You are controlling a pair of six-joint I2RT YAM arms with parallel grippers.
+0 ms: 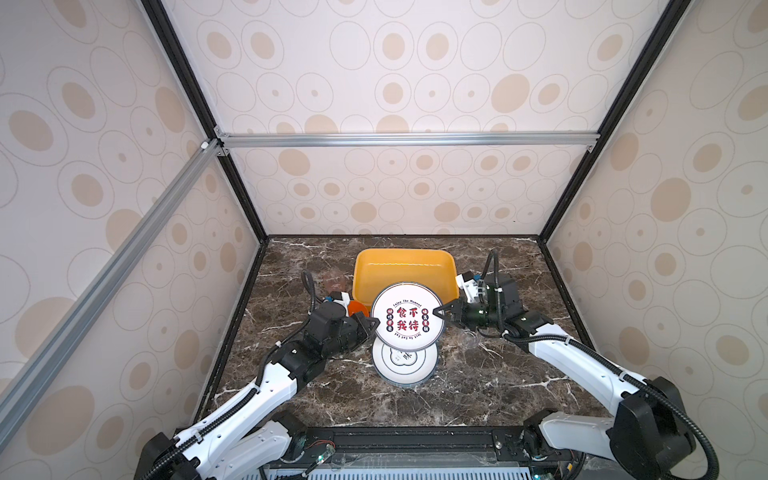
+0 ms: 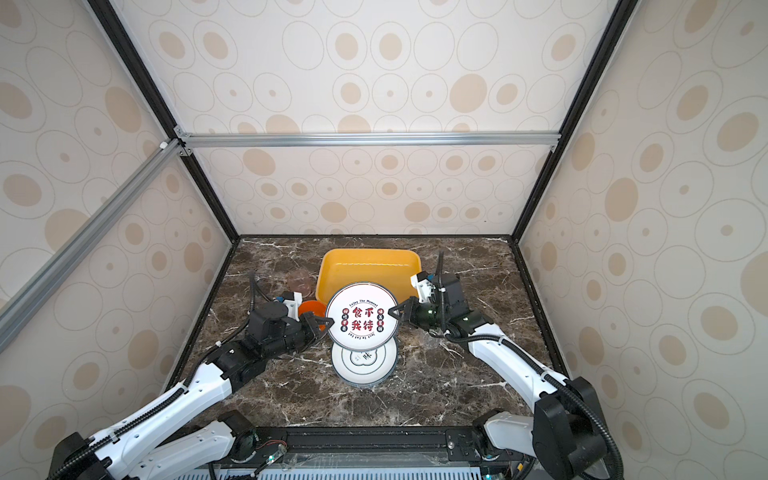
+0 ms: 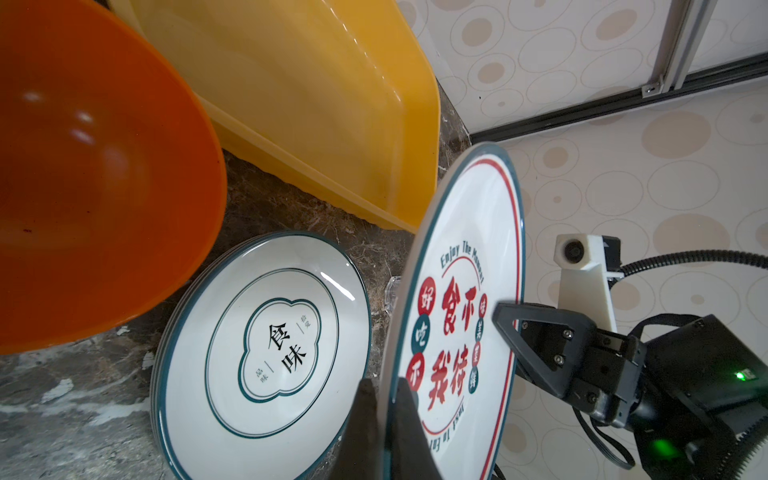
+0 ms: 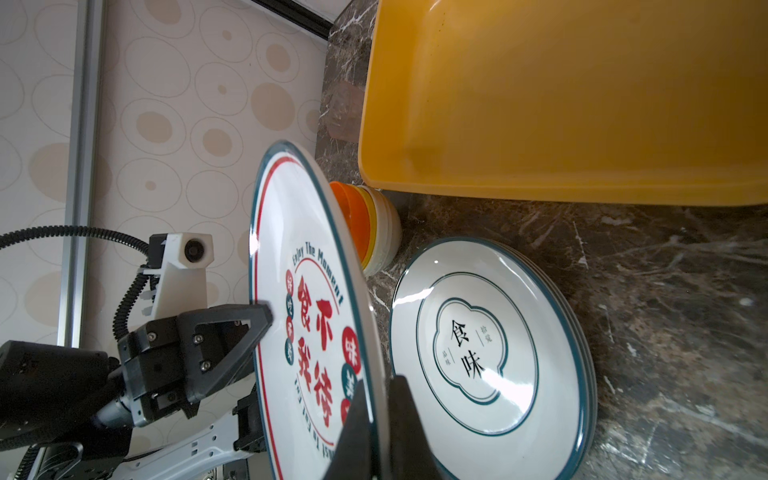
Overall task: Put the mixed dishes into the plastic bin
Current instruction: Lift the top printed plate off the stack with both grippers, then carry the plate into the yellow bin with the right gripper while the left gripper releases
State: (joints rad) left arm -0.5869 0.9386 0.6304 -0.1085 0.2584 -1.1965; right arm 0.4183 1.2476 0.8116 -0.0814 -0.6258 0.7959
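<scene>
The left end effector [image 1: 375, 322] is pinched tight on the left edge of a white plate [image 1: 407, 314] with red and black characters. The right end effector [image 1: 437, 311] is clamped on the opposite edge. In each wrist view a pair of dark fingers is pressed together over the plate's thin rim. Between them the plate hangs face up, off the table [image 1: 478, 395]. It is above a stack of plates [image 1: 405, 366] with teal rims, and in both top views its far edge overlaps the near wall of the yellow bin [image 1: 399, 268].

The bin sits toward the back of the table, with nothing inside it. Just off its near left corner stands a nest of small bowls [image 4: 376, 226], orange inside yellow inside cream. A pinkish cup [image 1: 333, 282] stands further back, beside the bin's left wall.

The table is dark brown marble with white veins. Cream walls [image 1: 415, 83] patterned with beige ovals close it in on three sides, braced by black and aluminium bars [image 1: 407, 139].
</scene>
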